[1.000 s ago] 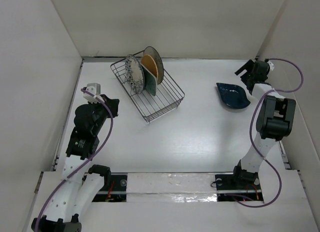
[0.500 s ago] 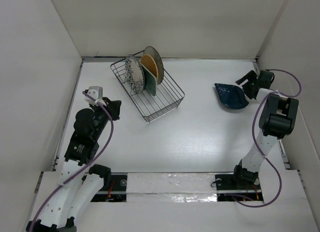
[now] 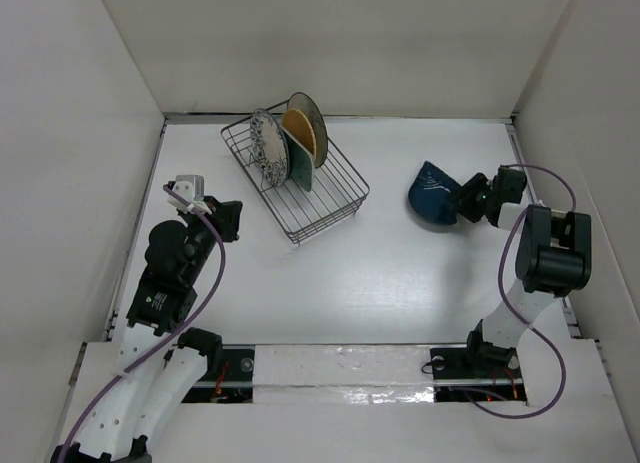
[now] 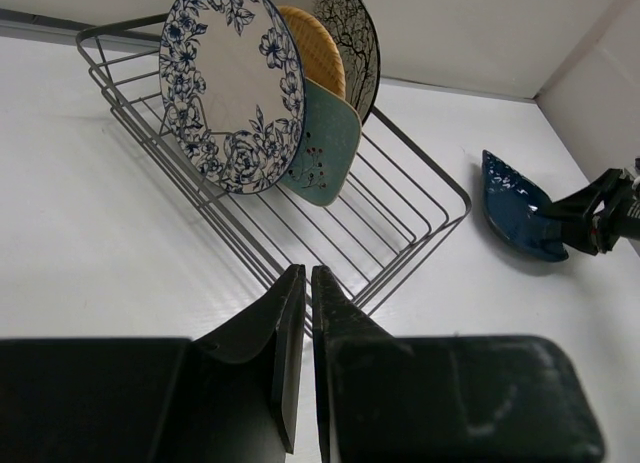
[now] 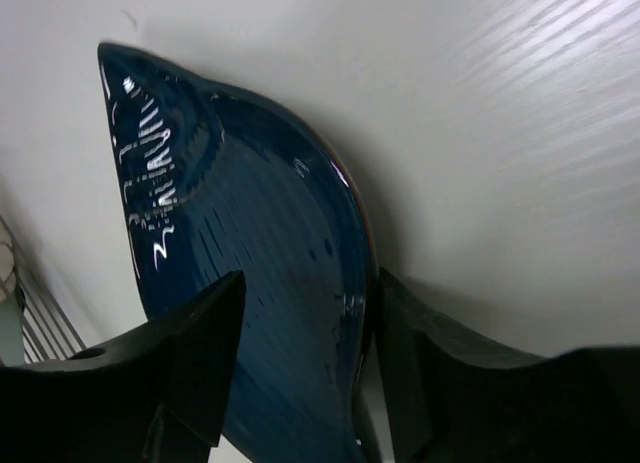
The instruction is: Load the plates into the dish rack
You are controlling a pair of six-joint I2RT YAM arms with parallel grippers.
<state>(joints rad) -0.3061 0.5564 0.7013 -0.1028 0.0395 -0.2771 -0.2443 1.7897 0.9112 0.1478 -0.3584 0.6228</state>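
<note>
The dish rack (image 3: 335, 205) stands at the back, left of centre. Upright in it are the white-and-blue floral plate (image 3: 268, 148), the mint plate (image 3: 301, 173), the orange plate (image 3: 303, 133) and the beige floral plate (image 3: 310, 111). My right gripper (image 3: 465, 198) is closing on the rim of the dark-blue leaf-shaped plate (image 3: 432, 195), which rests on the table at the right. In the right wrist view the plate (image 5: 240, 203) sits between my right gripper's fingers (image 5: 310, 283). My left gripper (image 3: 228, 218) is shut and empty, left of the rack. The black plate is not in view.
White walls enclose the table on the left, back and right. In the left wrist view the rack (image 4: 420, 198) lies just beyond my left gripper (image 4: 302, 273), and the blue plate (image 4: 515, 208) shows far right. Bare wire fills the rack's near half.
My right gripper came down from the back right corner, began closing on the blue plate's right rim and turned it, shifting it left. The left arm shifted slightly.
</note>
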